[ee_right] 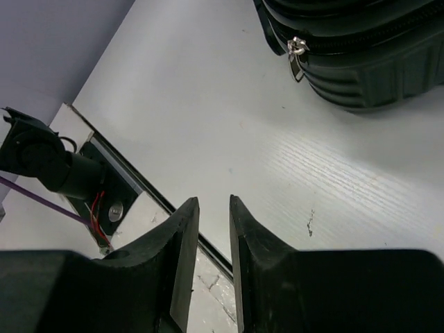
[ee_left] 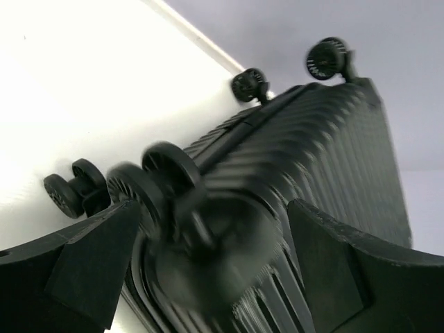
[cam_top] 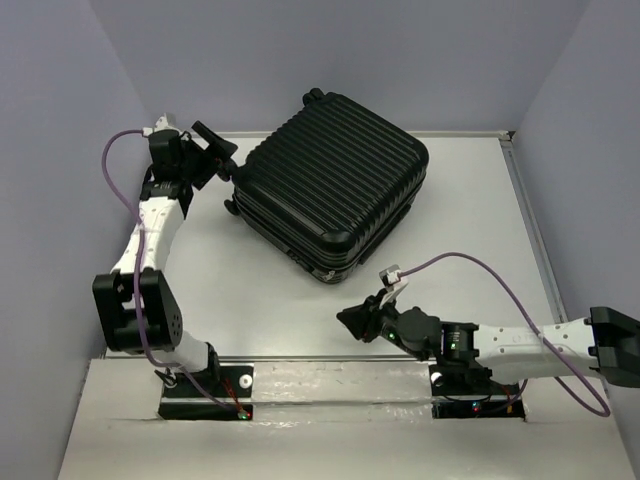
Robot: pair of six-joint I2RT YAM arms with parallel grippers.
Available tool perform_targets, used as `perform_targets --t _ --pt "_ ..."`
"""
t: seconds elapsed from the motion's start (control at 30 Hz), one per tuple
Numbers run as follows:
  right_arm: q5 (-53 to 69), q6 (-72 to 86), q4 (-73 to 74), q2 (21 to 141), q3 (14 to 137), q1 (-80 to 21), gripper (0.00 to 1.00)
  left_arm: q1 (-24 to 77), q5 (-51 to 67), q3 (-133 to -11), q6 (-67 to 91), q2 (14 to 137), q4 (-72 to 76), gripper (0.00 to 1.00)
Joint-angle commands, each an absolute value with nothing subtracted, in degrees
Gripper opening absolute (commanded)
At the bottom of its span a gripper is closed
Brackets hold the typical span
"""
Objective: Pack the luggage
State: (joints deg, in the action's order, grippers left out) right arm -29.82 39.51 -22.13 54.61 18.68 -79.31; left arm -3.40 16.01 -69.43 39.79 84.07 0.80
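The luggage (cam_top: pixel 335 180) is a black ribbed hard-shell suitcase, closed and lying flat at the back middle of the table. My left gripper (cam_top: pixel 222 160) is open at its left corner. In the left wrist view the fingers (ee_left: pixel 76 270) stand on either side of a blurred wheel (ee_left: pixel 166 184) and the ribbed corner (ee_left: pixel 312 159), not closed on them. My right gripper (cam_top: pixel 352 322) is low near the table's front edge, apart from the suitcase. Its jaws (ee_right: pixel 214 201) stand a narrow gap apart and hold nothing. A silver zipper pull (ee_right: pixel 297 50) hangs at the suitcase's near corner.
Three more suitcase wheels show in the left wrist view (ee_left: pixel 250 84). The white table (cam_top: pixel 470 210) has a raised rim on the right (cam_top: pixel 525 200). The arm bases and a purple cable (cam_top: pixel 500 280) are along the front edge. Grey walls surround the table.
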Motion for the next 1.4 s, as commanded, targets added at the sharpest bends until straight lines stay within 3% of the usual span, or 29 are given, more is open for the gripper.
perform_targets --t 0.0,0.3,0.43,0.57,0.7,0.8,0.87,0.9,1.03,1.13,1.27,1.37 --pt "-30.50 41.48 -20.39 52.65 16.88 -79.37 0.31 -3.78 18.89 -76.81 41.22 88.23 3.69 0.99" --pt "-31.20 42.10 -19.87 53.79 16.79 -79.37 0.32 -3.69 23.20 -79.98 46.40 97.64 8.87 0.98" --pt "-33.56 42.28 -18.20 52.48 16.96 -79.37 0.33 -3.69 24.78 -78.14 49.47 98.26 12.99 0.89" --pt "-36.91 42.63 -15.39 51.07 17.58 -79.37 0.41 -3.69 25.57 -74.46 51.67 97.39 16.34 0.81" --pt "-39.28 42.28 -11.44 49.84 19.59 -79.37 0.46 -3.78 25.58 -70.93 54.22 96.59 20.82 0.60" --pt "-38.94 41.66 -9.67 50.18 20.83 -77.97 0.46 -3.69 25.58 -69.61 54.67 96.24 22.06 0.53" --pt "-36.06 41.66 -8.80 51.41 21.88 -76.12 0.52 -3.69 25.75 -68.74 54.67 96.07 22.50 0.50" --pt "-34.90 41.23 -8.53 52.03 22.23 -74.20 0.58 -3.69 25.84 -68.47 54.41 96.06 22.59 0.33" --pt "-31.21 39.82 -7.21 54.40 24.87 -69.45 0.69 -3.78 26.19 -67.50 52.91 95.98 22.59 0.06" --pt "-27.08 38.15 -6.86 53.70 26.63 -62.60 0.77 -3.87 26.19 -66.54 51.68 95.54 22.15 0.06" --pt "-19.54 35.78 -6.16 49.41 28.12 -51.19 0.76 -5.44 25.76 -61.02 50.97 91.25 23.02 0.06" --pt "-14.27 32.88 -5.10 48.34 31.28 -44.16 0.70 -5.63 23.56 -54.09 51.77 85.02 25.83 0.06"
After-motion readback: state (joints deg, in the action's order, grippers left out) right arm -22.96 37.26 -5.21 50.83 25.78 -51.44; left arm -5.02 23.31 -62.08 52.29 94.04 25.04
